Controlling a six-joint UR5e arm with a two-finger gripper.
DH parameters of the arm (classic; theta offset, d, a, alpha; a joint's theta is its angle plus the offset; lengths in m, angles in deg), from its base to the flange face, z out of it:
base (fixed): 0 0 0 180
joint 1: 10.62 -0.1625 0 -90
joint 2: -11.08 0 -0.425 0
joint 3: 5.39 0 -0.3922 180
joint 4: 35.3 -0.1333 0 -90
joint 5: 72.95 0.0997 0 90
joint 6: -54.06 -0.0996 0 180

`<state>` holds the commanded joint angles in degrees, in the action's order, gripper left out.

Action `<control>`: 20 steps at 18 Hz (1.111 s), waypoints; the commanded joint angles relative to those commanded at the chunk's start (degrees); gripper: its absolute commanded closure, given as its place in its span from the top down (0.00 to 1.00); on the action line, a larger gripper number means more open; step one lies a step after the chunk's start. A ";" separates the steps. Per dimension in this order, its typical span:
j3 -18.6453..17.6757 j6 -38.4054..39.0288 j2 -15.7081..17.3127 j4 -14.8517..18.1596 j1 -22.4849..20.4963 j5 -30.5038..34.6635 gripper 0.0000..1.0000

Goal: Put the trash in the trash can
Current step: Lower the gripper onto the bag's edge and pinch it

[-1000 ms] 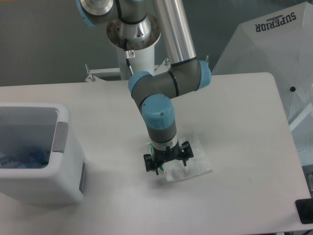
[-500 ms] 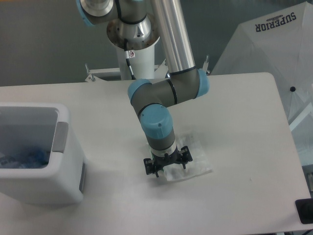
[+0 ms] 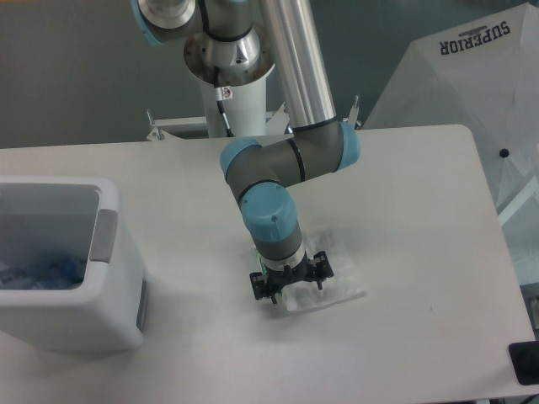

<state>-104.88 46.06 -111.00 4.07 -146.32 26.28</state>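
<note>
The trash on the table is a clear plastic bag [image 3: 333, 273] lying flat at the centre, with a bit of green strip [image 3: 258, 253] showing by the wrist. My gripper [image 3: 286, 290] points straight down onto the bag's left edge. Its black knuckles are spread wide, so it reads as open, and the fingertips touch or nearly touch the plastic. The white trash can [image 3: 76, 316] stands at the left edge, well apart from the gripper. Something clear with blue on it [image 3: 46, 269] lies blurred inside the can.
A grey tab [image 3: 104, 236] sits on the can's right wall. The arm's base column [image 3: 236, 101] rises at the table's back edge. A white open umbrella [image 3: 472, 93] stands beyond the right rear corner, and a dark object [image 3: 524, 364] lies at the front right.
The gripper has come down a little onto the bag's left edge, with the elbow dropping along. The bag and the trash can have not moved.
</note>
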 joint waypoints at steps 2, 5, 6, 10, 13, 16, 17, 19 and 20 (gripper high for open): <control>-0.09 0.00 0.00 0.00 0.00 0.00 0.77; -0.18 0.00 0.00 0.09 0.00 -0.09 0.59; -0.18 0.00 0.00 0.00 0.00 -0.09 0.54; -0.35 -0.09 -0.09 0.00 0.00 -0.18 0.37; -0.35 -0.17 0.35 0.09 -0.09 -0.70 0.15; -0.35 -0.18 0.70 0.09 -0.18 -0.79 0.05; -0.35 -0.18 0.79 0.09 -0.26 -0.88 0.04; -0.35 -0.70 1.31 0.09 -0.35 -0.97 0.03; -0.35 -0.70 1.93 0.09 -0.44 -0.97 0.03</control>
<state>-105.23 45.36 -109.07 4.16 -146.76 25.31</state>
